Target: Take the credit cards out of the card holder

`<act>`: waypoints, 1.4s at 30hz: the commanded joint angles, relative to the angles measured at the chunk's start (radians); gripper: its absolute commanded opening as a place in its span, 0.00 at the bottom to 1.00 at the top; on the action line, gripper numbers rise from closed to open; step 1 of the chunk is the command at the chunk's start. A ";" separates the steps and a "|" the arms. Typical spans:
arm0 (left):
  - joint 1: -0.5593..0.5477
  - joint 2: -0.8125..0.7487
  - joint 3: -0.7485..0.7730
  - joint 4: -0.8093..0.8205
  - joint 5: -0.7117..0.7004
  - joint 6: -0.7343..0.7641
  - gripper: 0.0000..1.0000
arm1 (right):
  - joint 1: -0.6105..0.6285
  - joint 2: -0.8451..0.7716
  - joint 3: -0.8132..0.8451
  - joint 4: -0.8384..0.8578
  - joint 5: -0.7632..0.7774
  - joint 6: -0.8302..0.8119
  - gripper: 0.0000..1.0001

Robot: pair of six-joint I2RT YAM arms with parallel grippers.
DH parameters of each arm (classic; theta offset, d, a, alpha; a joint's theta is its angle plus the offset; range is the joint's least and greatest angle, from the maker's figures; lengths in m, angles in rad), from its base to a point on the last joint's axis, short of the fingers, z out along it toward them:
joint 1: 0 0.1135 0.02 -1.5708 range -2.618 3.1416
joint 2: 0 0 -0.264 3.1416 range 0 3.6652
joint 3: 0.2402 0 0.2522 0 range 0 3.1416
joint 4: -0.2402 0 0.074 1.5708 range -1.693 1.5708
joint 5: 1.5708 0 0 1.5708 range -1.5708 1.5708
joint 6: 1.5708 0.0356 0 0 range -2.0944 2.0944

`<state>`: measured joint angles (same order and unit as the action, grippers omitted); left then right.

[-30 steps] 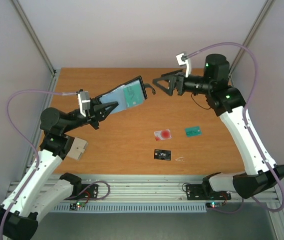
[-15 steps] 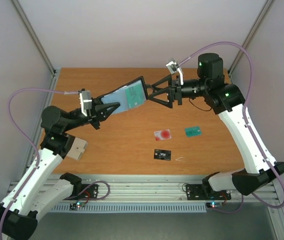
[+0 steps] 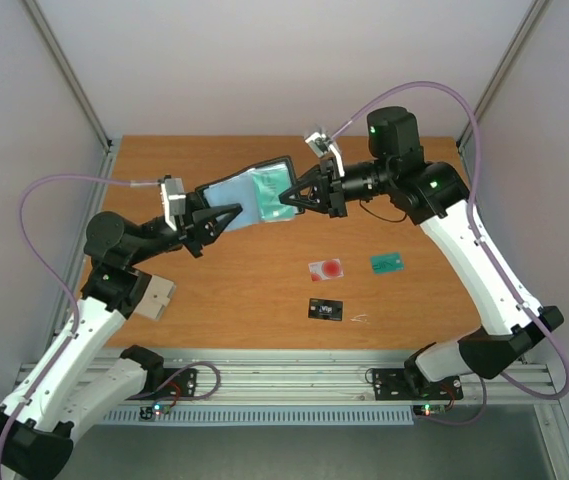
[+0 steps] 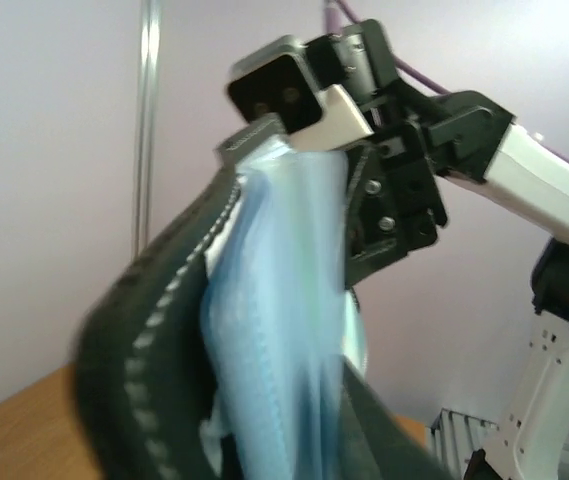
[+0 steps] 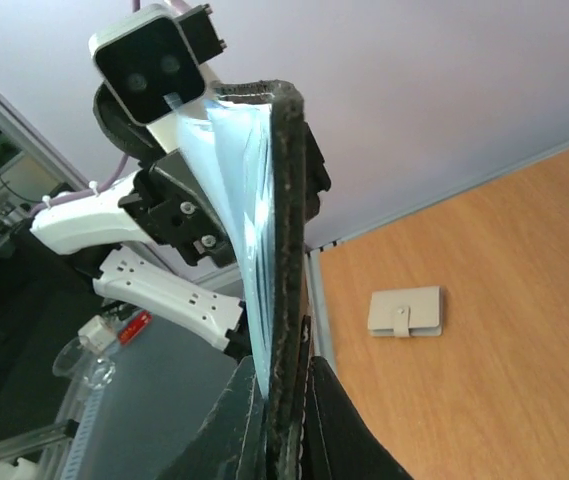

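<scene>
The card holder (image 3: 244, 190) hangs open in the air above the counter (image 3: 214, 300), at about 11 o'clock from the counter's middle in the top view, stretched between the two arms. Its pale blue inside faces up and its black outer skin shows along the far edge. A teal-green card (image 3: 266, 187) sits in the half of the holder that lies toward 3 o'clock.

The left claw (image 3: 234, 211) reaches in from 8 o'clock and is clamped narrow on the holder's near-left part. The right claw (image 3: 285, 202) comes from 3 o'clock with its fingers drawn together on the holder's right edge, right beside the teal-green card. In the right wrist view the black stitched edge runs down between those fingers. Whether the card itself is pinched too cannot be told.

Three cards lie loose on the counter, well apart from the holder. A whitish card with a red spot (image 3: 326, 268) lies at about 4 o'clock from the counter's middle. A second teal-green card (image 3: 388, 262) lies at 3 o'clock from the whitish one, and a black card with white print (image 3: 326, 310) at 6 o'clock from it.

A small beige snap wallet (image 3: 152, 296) lies at 8 o'clock, near the counter's left edge, beside the left arm.
</scene>
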<state>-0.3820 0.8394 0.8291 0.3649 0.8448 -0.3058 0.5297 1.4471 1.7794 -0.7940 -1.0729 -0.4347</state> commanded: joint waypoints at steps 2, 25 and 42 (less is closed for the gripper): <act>-0.001 -0.029 -0.012 -0.086 -0.364 -0.088 0.37 | -0.026 -0.068 -0.048 0.054 0.066 0.035 0.01; 0.021 -0.022 -0.030 -0.087 -0.240 -0.050 0.59 | 0.019 -0.038 0.001 0.029 0.349 0.119 0.01; 0.055 0.004 -0.044 -0.048 -0.064 -0.190 0.99 | 0.019 -0.065 -0.026 0.029 0.072 0.022 0.01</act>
<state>-0.3267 0.8387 0.7815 0.2413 0.6933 -0.4755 0.5446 1.3956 1.7435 -0.7940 -0.9062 -0.3836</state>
